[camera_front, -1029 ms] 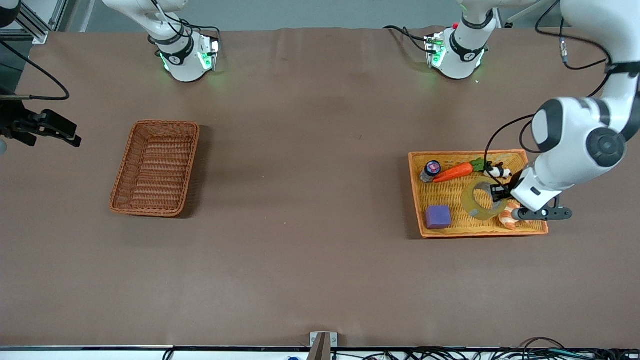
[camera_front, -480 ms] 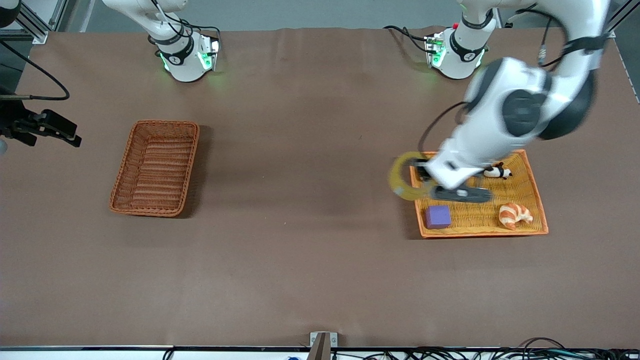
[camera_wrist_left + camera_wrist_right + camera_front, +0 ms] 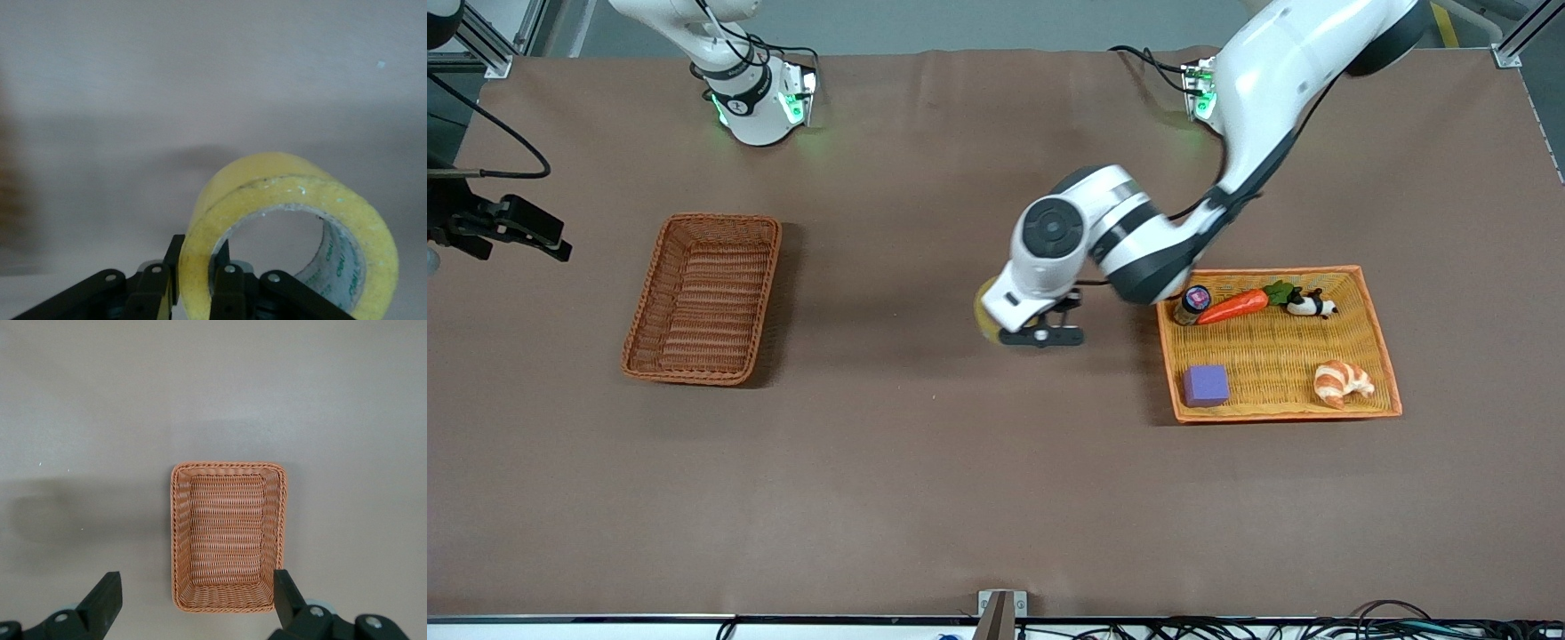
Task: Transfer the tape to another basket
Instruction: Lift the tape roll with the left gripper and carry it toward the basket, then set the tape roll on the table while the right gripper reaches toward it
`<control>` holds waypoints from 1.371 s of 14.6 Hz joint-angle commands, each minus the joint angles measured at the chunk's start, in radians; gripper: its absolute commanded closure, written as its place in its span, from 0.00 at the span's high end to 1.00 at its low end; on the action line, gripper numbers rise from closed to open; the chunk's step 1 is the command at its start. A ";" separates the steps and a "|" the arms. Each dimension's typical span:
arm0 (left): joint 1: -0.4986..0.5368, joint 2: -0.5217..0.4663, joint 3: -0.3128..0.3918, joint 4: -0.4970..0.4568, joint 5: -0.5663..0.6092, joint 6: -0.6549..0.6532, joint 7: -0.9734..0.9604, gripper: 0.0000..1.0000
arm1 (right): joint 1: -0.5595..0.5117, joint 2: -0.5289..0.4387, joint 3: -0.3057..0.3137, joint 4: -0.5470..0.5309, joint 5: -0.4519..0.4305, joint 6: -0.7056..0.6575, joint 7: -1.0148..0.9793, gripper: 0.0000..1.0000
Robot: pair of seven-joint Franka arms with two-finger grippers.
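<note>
The tape (image 3: 287,220) is a yellowish ring held flat in my left gripper (image 3: 197,280), whose jaws are shut on the ring's wall, one finger inside and one outside. In the front view my left gripper (image 3: 1040,336) is over bare table between the two baskets, and only a yellow edge of the tape (image 3: 985,322) shows beside the wrist. The reddish-brown wicker basket (image 3: 704,298) stands empty toward the right arm's end of the table. My right gripper (image 3: 197,587) is open and empty high above this basket (image 3: 229,537).
A shallow orange tray basket (image 3: 1374,298) at the left arm's end holds a carrot (image 3: 1234,306), a small bottle (image 3: 1193,304), a panda toy (image 3: 1312,305), a purple block (image 3: 1206,386) and a croissant (image 3: 1343,380). Brown cloth covers the table.
My left gripper has lifted the tape out of the orange tray and carried it toward the middle of the table. The right arm has not moved.
</note>
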 commanded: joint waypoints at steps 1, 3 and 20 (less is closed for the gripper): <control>-0.067 0.100 -0.009 0.114 0.021 0.030 -0.029 0.09 | 0.003 -0.011 -0.007 -0.014 0.019 0.002 -0.009 1.00; -0.113 0.168 -0.004 0.143 0.024 0.147 -0.026 0.12 | 0.005 -0.011 -0.007 -0.014 0.019 0.002 -0.009 1.00; 0.046 -0.256 0.175 0.134 -0.108 -0.234 0.260 1.00 | 0.087 0.085 0.153 -0.024 0.056 0.152 0.107 1.00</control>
